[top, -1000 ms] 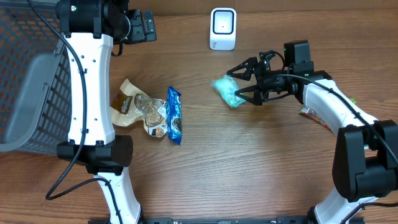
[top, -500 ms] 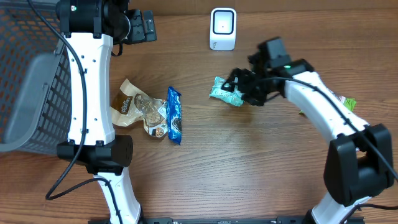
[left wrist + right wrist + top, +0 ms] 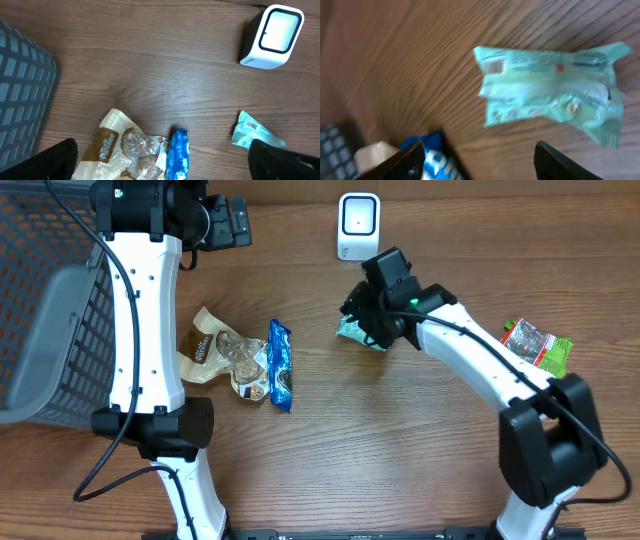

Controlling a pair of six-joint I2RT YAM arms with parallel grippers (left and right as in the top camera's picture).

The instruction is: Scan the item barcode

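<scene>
Watching the right gripper [image 3: 368, 315] hanging right over the teal packet [image 3: 550, 92], jaws part open, clamping nothing. Finding that packet lying flat on the wooden table [image 3: 400, 440], just in front of the white scanner [image 3: 358, 225] but apart from it, its barcode showing near 1 end and facing up rather than toward the scanner.

Noting the left gripper [image 3: 235, 222] parked at the back near the basket [image 3: 40, 330], jaws fully wide, holding nothing.

Counting at least 3 other items on the table:
- a brown snack bag [image 3: 205, 345] and a blue packet [image 3: 280, 365] bunched together in the middle
- a green and red packet [image 3: 535, 340] well apart, out on the right arm's side

Judging the scan as not yet done: no grasp, no lift, no barcode turned to the scanner. Remaining, by the look of it: closing on the packet, raising it, presenting the barcode. Worth minding a thin, crinkly wrapper slipping or folding over the code.
</scene>
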